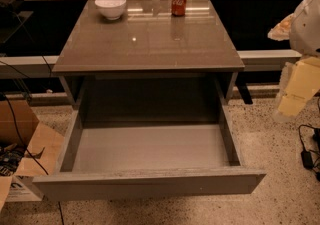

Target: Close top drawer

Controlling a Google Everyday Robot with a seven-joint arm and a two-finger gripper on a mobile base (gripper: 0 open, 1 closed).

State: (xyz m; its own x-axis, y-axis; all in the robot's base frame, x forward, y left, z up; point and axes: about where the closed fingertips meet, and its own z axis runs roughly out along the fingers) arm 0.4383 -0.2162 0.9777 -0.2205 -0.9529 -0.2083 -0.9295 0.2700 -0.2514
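Since the top drawer (150,146) stands pulled well out beneath the surface (150,39), I should press squarely at the middle of its front panel (150,184) and push straight in. Its long axis runs left-right, with the front facing the camera. The hand (297,89) hangs at the right, well apart; it is fully open.

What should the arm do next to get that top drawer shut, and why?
Probably bring the pincer from the right edge of the view, where it hangs beside the cabinet, across to the middle of the front panel. The top drawer stands pulled far out and the pincer is well clear of it, so a push needs contact first.
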